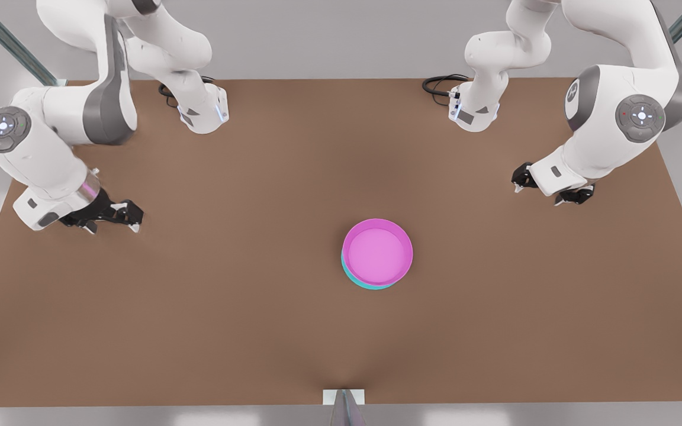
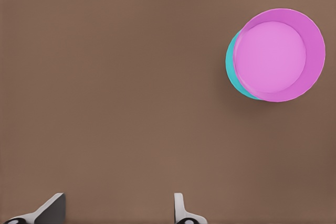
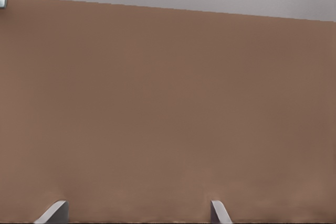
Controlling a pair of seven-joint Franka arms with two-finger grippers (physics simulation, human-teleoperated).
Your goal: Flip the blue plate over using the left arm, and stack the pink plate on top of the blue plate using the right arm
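The pink plate (image 1: 377, 251) rests rim-up on top of the blue plate (image 1: 354, 279), slightly right of the table's middle in the front view. Of the blue plate, a cyan crescent peeks out from under the pink one. The left wrist view sees the same stack, pink plate (image 2: 275, 53) over blue plate (image 2: 232, 69). My left gripper (image 1: 539, 195) (image 2: 118, 211) hovers open and empty at the front view's right, well apart from the plates. Far off at the front view's left is my right gripper (image 1: 113, 228) (image 3: 137, 212), open and holding nothing.
The brown table (image 1: 228, 307) carries the two arm bases (image 1: 205, 109) (image 1: 474, 109) with black cables at its far edge. A small white bracket (image 1: 344, 396) (image 3: 2, 0) sits at the middle of the near edge.
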